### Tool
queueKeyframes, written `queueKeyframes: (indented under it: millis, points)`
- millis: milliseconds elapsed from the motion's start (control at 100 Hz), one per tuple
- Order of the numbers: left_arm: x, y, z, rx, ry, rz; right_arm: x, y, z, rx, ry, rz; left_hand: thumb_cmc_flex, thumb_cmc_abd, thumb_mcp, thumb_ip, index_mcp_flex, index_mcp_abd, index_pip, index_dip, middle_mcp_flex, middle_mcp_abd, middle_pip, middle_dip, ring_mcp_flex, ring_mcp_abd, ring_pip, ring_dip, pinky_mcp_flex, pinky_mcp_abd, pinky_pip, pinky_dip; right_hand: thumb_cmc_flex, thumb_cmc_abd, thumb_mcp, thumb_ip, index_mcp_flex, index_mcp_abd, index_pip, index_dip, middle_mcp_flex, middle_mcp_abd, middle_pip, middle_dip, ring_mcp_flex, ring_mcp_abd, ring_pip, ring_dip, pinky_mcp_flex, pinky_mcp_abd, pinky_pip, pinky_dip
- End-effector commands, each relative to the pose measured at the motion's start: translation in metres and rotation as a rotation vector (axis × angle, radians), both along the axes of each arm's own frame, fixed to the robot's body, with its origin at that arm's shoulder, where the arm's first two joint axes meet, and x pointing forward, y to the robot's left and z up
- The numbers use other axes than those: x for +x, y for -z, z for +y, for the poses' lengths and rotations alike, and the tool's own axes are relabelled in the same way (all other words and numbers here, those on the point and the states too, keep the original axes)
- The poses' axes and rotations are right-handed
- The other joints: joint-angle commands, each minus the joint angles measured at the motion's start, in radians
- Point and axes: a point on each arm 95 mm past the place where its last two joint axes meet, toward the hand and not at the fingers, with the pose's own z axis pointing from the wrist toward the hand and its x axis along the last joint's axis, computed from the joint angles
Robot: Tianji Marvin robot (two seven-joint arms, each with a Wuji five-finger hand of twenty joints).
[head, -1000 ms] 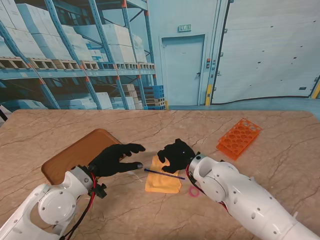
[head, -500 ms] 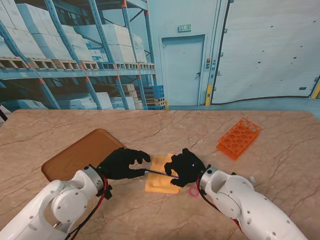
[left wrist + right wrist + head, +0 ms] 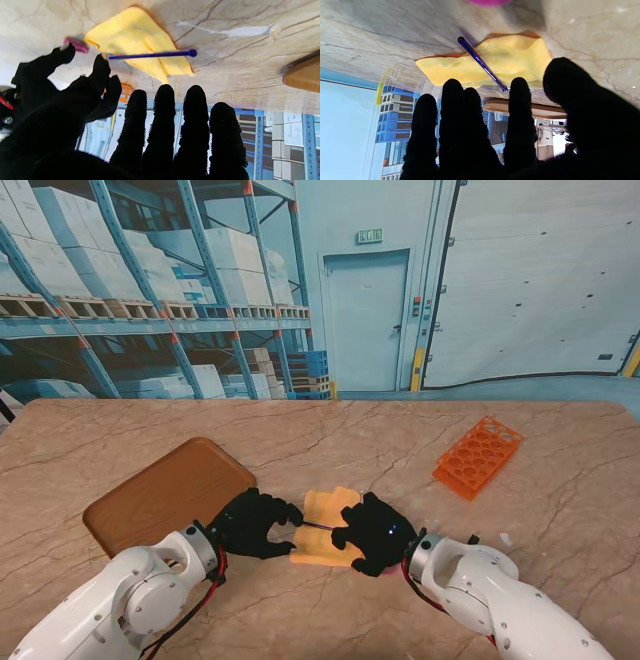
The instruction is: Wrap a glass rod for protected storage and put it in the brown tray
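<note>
The stand's view shows a marble-patterned table [image 3: 330, 440] with both black-gloved hands meeting over a yellow cloth [image 3: 328, 505] near the middle. The left hand [image 3: 255, 522] sits at the cloth's left edge, the right hand [image 3: 372, 532] lies over its right part, and a short stretch of the dark blue glass rod [image 3: 315, 525] shows between them, lying across the cloth.

The brown tray [image 3: 165, 490] rests to the left, just beside the left hand and a little farther from me. An orange test-tube rack [image 3: 478, 455] lies well apart on the right, farther from me.

In the left wrist view the rod [image 3: 152, 54] lies across the cloth [image 3: 135, 40], its rounded end past the cloth's edge over bare table. The left hand's four fingers [image 3: 163, 112] are straight and side by side, raised off the cloth. They touch neither it nor the rod. The right hand [image 3: 82, 82] reaches in at the rod's other end with a fingertip right at that end; whether it pinches the rod I cannot tell. A pink ring [image 3: 76, 45] lies on the table just past that hand.

In the right wrist view the rod [image 3: 482, 63] runs slantwise over the cloth [image 3: 515, 57], and one end comes close to the index finger [image 3: 520, 100] of the right hand [image 3: 520, 140]. The fingers are extended and a little spread, with the thumb apart to the side, and nothing is clearly enclosed. The tray's edge [image 3: 545, 110] shows behind the fingers.
</note>
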Motion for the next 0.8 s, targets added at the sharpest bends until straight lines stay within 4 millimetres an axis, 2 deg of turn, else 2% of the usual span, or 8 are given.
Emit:
queueKeyframes:
  millis: [0, 210, 340, 450, 510, 630, 660, 790]
  points:
    - [-0.001, 0.008, 0.000, 0.021, 0.010, 0.008, -0.005, 0.005, -0.002, -0.006, -0.012, 0.010, -0.034, -0.055, 0.036, -0.009, -0.020, -0.016, 0.036, 0.017, 0.006, -0.021, 0.041, 0.026, 0.015, -0.023, 0.025, 0.027, 0.008, -0.012, 0.052, 0.027, 0.004, -0.064, 0.036, 0.043, -0.028, -0.006, 0.014, 0.014, -0.044, 0.009, 0.027, 0.021, -0.043, -0.018, 0.024, 0.012, -0.019, -0.020, -0.004, -0.010]
    - [0.003, 0.020, -0.004, 0.052, 0.027, -0.006, -0.002, 0.011, -0.005, -0.057, -0.066, -0.028, -0.085, -0.045, 0.016, -0.020, -0.010, -0.018, 0.055, 0.022, 0.022, -0.024, 0.080, 0.054, 0.036, -0.030, 0.062, 0.047, 0.029, -0.014, 0.063, 0.031, -0.009, -0.087, 0.042, 0.054, -0.010, 0.005, 0.016, 0.009, -0.076, 0.006, 0.033, 0.029, -0.066, -0.024, 0.030, 0.014, -0.025, -0.027, 0.001, -0.007]
    - [0.003, 0.023, -0.005, 0.024, 0.000, 0.009, 0.002, 0.016, -0.005, -0.082, -0.101, -0.057, -0.087, -0.028, -0.006, -0.021, -0.009, -0.019, 0.058, 0.021, 0.020, -0.023, 0.080, 0.058, 0.030, -0.029, 0.062, 0.048, 0.020, -0.011, 0.057, 0.029, -0.002, -0.090, 0.052, 0.066, 0.038, -0.029, 0.034, 0.010, -0.068, -0.003, 0.040, 0.032, -0.058, -0.027, 0.040, 0.015, -0.015, -0.030, 0.015, -0.005]
    - [0.004, 0.025, -0.005, 0.008, -0.012, 0.013, 0.006, 0.020, -0.003, -0.094, -0.105, -0.054, -0.083, -0.016, -0.020, -0.020, -0.010, -0.022, 0.060, 0.022, 0.020, -0.025, 0.076, 0.057, 0.030, -0.029, 0.059, 0.046, 0.019, -0.012, 0.050, 0.023, 0.053, -0.146, 0.085, -0.002, 0.071, -0.089, 0.124, -0.117, -0.030, -0.026, 0.031, 0.021, -0.039, -0.028, 0.050, 0.005, -0.003, -0.032, 0.033, -0.018]
    - [0.004, 0.026, -0.005, -0.003, -0.020, 0.018, 0.008, 0.021, -0.001, -0.098, -0.111, -0.057, -0.081, -0.011, -0.025, -0.020, -0.008, -0.024, 0.062, 0.022, 0.020, -0.026, 0.075, 0.057, 0.029, -0.029, 0.057, 0.046, 0.017, -0.011, 0.047, 0.020, 0.071, -0.147, 0.097, -0.007, 0.075, -0.111, 0.170, -0.162, -0.016, -0.034, 0.033, 0.017, -0.029, -0.028, 0.054, 0.003, 0.005, -0.032, 0.040, -0.021]
    - [0.005, 0.029, -0.004, -0.019, -0.031, 0.018, 0.012, 0.024, 0.003, -0.102, -0.117, -0.056, -0.075, -0.004, -0.032, -0.018, -0.007, -0.024, 0.064, 0.022, 0.022, -0.030, 0.076, 0.057, 0.030, -0.031, 0.055, 0.043, 0.019, -0.013, 0.046, 0.014, 0.077, -0.129, 0.102, -0.007, 0.085, -0.122, 0.193, -0.176, 0.003, -0.035, 0.036, 0.015, -0.016, -0.027, 0.058, 0.002, 0.013, -0.032, 0.047, -0.022]
    - [0.005, 0.029, -0.003, -0.021, -0.034, 0.019, 0.013, 0.024, 0.004, -0.102, -0.118, -0.054, -0.073, -0.001, -0.033, -0.018, -0.007, -0.024, 0.064, 0.022, 0.021, -0.027, 0.075, 0.056, 0.030, -0.031, 0.054, 0.043, 0.018, -0.012, 0.045, 0.013, 0.081, -0.121, 0.102, -0.005, 0.083, -0.126, 0.236, -0.221, 0.012, -0.036, 0.037, 0.010, -0.012, -0.025, 0.061, 0.000, 0.015, -0.031, 0.051, -0.026]
    - [0.006, 0.032, -0.002, -0.028, -0.048, 0.021, 0.016, 0.027, 0.007, -0.096, -0.116, -0.041, -0.067, 0.006, -0.038, -0.017, -0.006, -0.025, 0.064, 0.021, 0.021, -0.028, 0.074, 0.055, 0.028, -0.031, 0.050, 0.040, 0.017, -0.012, 0.044, 0.008, 0.098, -0.037, 0.090, -0.008, 0.153, -0.104, 0.265, -0.256, 0.051, -0.045, 0.039, 0.003, 0.007, -0.024, 0.068, -0.001, 0.023, -0.028, 0.060, -0.028]
